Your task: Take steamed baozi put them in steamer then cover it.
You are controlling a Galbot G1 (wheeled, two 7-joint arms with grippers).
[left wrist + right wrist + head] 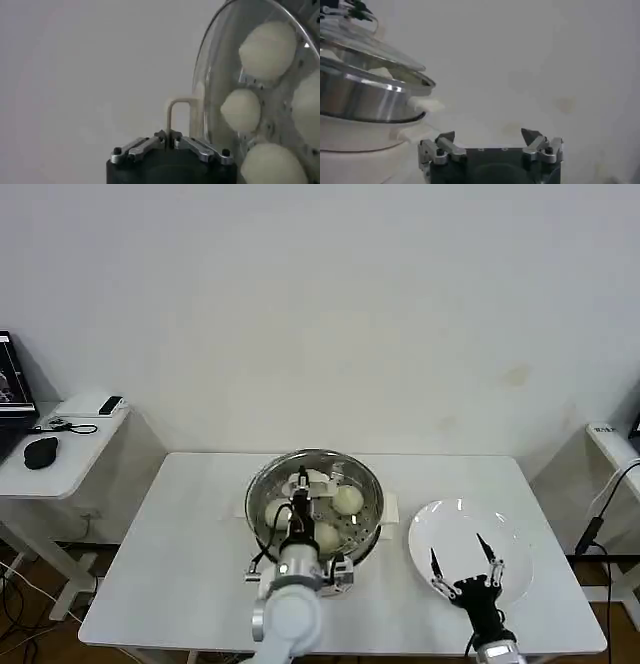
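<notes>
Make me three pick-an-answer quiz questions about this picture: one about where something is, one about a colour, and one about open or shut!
1. Where are the steamed baozi?
A. on the plate
B. in the steamer
C. on the bare table

2. What colour is the plate?
A. white
B. blue
C. black

3. How is the right pincer over the plate?
A. shut on a bun
B. shut on a spoon
C. open, holding nothing

Answers:
1. B: the buns sit inside the shiny pot, seen through the glass cover, whose handle the left pincer grips.
2. A: the round plate beside the steamer is plain white.
3. C: its two fingers are spread apart with nothing between them.
</notes>
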